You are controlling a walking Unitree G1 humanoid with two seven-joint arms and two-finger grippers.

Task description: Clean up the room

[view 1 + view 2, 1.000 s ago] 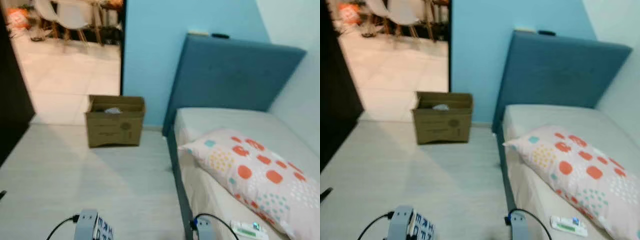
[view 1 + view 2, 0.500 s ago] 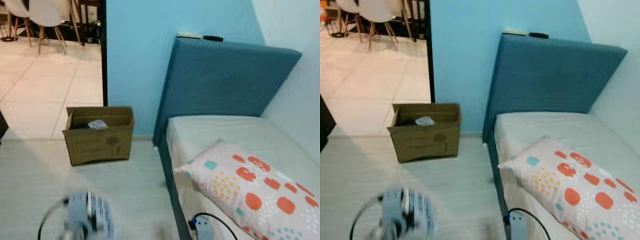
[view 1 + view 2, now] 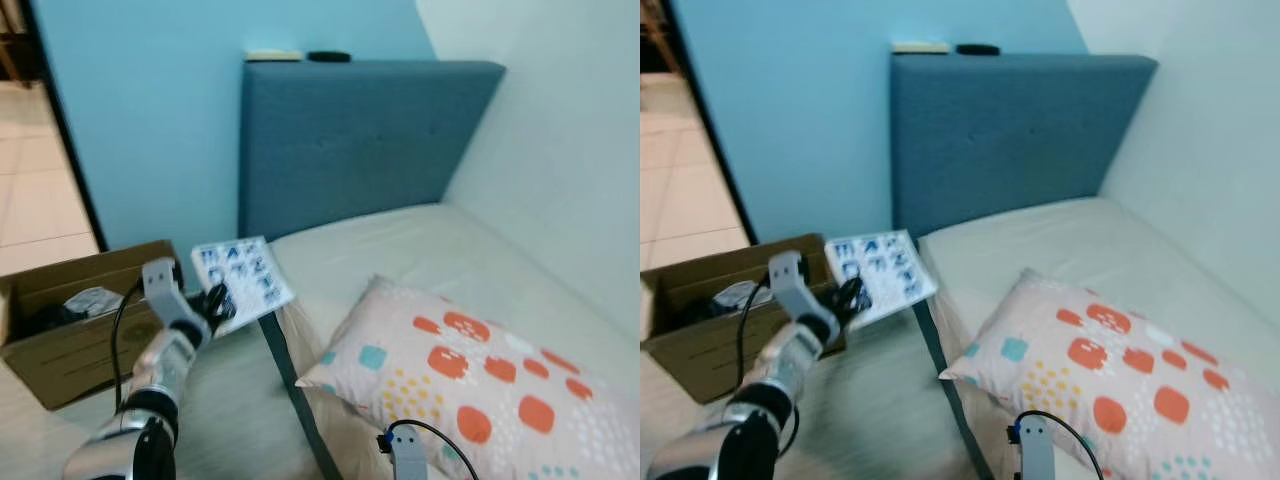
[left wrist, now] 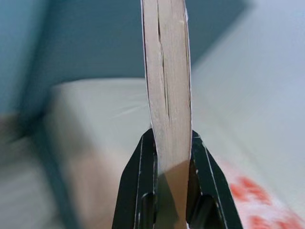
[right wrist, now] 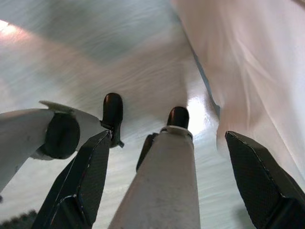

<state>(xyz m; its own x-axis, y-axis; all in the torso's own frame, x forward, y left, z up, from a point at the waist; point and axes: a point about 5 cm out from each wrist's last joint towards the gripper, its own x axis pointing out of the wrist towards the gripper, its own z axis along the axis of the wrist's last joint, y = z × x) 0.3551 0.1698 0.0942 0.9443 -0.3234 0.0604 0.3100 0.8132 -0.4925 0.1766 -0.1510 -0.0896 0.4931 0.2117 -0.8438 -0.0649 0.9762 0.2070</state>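
Left gripper (image 3: 212, 303): raised in front of the robot, its two black fingers (image 4: 136, 186) pinching a thin book (image 3: 243, 281) by its lower edge; the book, its white cover showing blue letters, is tilting over the near corner of the bed (image 3: 400, 250), above the floor beside the bed frame. Right gripper (image 5: 167, 191): hanging low beside the bed, fingers spread wide and gripping nothing, pointing down at the pale floor (image 5: 95, 71) and the robot's own legs. Cardboard box (image 3: 60, 335): sitting open on the floor left of the bed, against the blue wall, holding crumpled items. Pillow (image 3: 470, 370): white with orange, yellow and teal dots, lying on the mattress. Blue headboard (image 3: 360, 140): carrying two small flat objects on its top edge, too blurred to identify.
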